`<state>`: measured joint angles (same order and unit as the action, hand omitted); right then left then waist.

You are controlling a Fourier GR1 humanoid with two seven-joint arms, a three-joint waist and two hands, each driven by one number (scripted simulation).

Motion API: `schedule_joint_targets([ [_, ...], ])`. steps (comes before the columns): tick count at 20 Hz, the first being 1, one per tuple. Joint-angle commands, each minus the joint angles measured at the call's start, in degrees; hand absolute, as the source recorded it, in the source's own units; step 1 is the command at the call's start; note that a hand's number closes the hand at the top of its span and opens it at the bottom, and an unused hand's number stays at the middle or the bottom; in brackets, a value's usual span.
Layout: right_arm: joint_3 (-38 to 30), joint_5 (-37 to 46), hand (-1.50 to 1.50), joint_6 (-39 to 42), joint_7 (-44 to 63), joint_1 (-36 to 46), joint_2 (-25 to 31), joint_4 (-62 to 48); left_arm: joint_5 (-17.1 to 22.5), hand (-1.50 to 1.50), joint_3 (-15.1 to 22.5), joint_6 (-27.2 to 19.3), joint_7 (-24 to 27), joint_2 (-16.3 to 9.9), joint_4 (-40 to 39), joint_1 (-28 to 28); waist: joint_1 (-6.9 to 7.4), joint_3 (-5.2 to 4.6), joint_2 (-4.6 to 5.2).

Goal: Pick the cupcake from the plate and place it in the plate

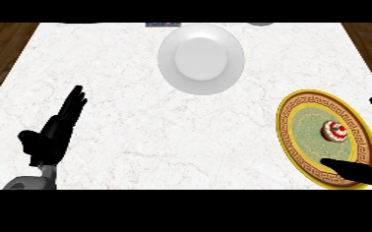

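A small cupcake (335,130) with white frosting and red bits sits on a gold-rimmed green plate (294,128) at the right edge of the counter. A plain white plate (201,59) lies at the back centre. Only a sliver of my right hand (350,170) shows at the lower right, lying over the near rim of the ornate plate, a little short of the cupcake and apart from it. My left hand (54,132) rests at the left with straight fingers pointing away, holding nothing.
The white marble counter (131,103) spans the view, with dark wood floor past its left and right edges. A dark object (163,24) and a grey one (262,24) peek in at the back edge.
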<state>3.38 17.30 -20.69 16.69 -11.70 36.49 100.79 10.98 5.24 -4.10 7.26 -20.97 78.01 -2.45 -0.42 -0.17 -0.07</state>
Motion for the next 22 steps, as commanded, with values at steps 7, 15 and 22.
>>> schedule_joint_targets([
  [7,-1.3,-0.2,-1.5,16.1,20.3,-0.1,6.0,7.3,-0.9,0.0,-1.1,1.7,1.4,1.6,-1.1,0.6,0.34,0.12,-0.01],
  [15,0.0,6.0,-1.5,21.5,21.9,4.5,1.9,-1.6,-3.6,0.0,-2.4,1.2,0.9,3.7,-2.4,-1.3,0.44,0.16,0.08],
  [22,0.8,10.2,-1.5,25.0,22.6,7.8,-4.0,-5.0,-3.8,0.0,-4.1,4.0,0.1,3.4,3.0,3.5,0.65,0.17,0.03],
])
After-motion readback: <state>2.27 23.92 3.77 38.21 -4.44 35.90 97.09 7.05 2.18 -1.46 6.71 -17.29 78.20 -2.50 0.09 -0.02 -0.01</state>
